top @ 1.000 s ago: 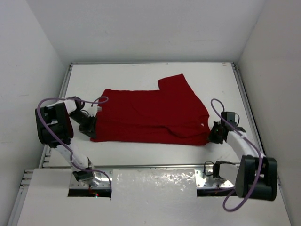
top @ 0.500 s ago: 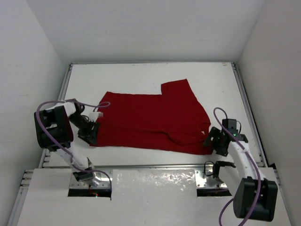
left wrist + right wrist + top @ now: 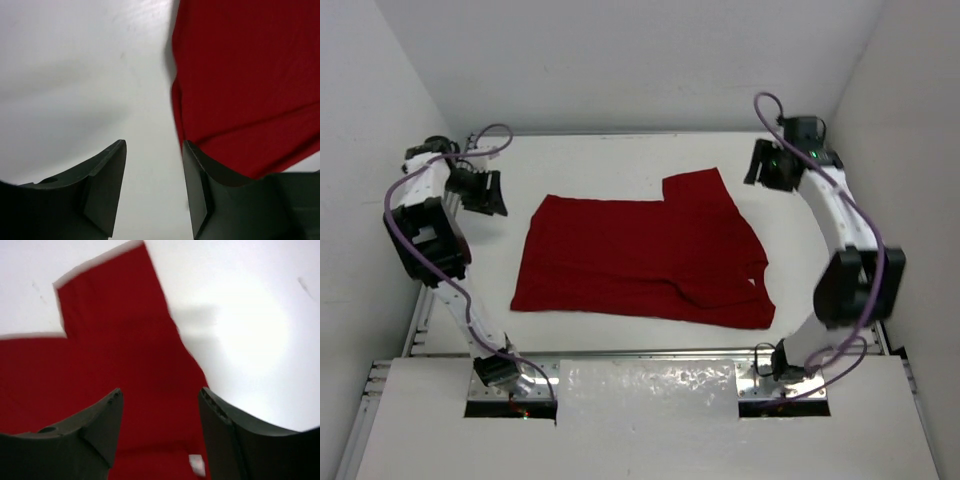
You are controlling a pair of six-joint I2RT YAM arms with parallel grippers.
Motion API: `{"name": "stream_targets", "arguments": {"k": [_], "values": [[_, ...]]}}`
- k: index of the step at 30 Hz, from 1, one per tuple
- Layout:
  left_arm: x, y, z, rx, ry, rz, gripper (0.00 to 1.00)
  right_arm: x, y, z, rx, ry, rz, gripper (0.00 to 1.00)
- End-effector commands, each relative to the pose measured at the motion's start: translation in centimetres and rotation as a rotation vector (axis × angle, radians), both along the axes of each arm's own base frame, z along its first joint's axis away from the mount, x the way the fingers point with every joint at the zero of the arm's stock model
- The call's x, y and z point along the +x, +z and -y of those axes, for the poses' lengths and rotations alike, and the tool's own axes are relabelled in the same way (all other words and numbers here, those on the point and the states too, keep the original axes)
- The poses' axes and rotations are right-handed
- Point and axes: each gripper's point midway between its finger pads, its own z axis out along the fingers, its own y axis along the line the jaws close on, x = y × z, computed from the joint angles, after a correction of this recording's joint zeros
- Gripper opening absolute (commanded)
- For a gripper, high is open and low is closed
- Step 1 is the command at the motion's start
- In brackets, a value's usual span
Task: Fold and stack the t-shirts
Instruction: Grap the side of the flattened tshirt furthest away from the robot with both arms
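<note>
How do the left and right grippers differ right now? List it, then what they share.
The left gripper hangs off the t-shirt's left edge; the right gripper hangs off its far right, near the sleeve. Bare table fills the left gripper's gap; red cloth fills the right gripper's. Both are open and hold nothing.

The left arm (image 3: 420, 230) rises from its base at the near edge and reaches toward the far left, elbow bent high. Its left gripper (image 3: 492, 198) points down and inward with the jaws standing apart. The right arm (image 3: 848, 235) mirrors it, stretched along the right side toward the far right, where the right gripper (image 3: 757, 165) tilts down and inward, jaws parted a little wider than the left's.
</note>
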Motion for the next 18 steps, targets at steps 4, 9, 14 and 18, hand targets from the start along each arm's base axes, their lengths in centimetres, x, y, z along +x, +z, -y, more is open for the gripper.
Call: {"name": "stream_targets", "arguments": {"k": [4, 9, 14, 18], "values": [[7.5, -2.6, 5.6, -0.174, 0.039, 0.049, 0.49, 13.8, -5.5, -3.4, 0.058, 0.097, -0.037, 0.57], [9.2, -3.6, 7.9, -0.144, -0.003, 0.095, 0.58, 21.7, -12.1, -4.6, 0.150, 0.021, -0.022, 0.56], [8.5, -5.5, 7.6, -0.122, 0.001, 0.057, 0.58, 23.7, -16.9, -6.5, 0.212, -0.034, 0.005, 0.55], [7.7, -5.9, 8.2, -0.150, -0.005, 0.042, 0.59, 21.8, -18.8, -10.6, 0.152, 0.095, -0.060, 0.54]]}}
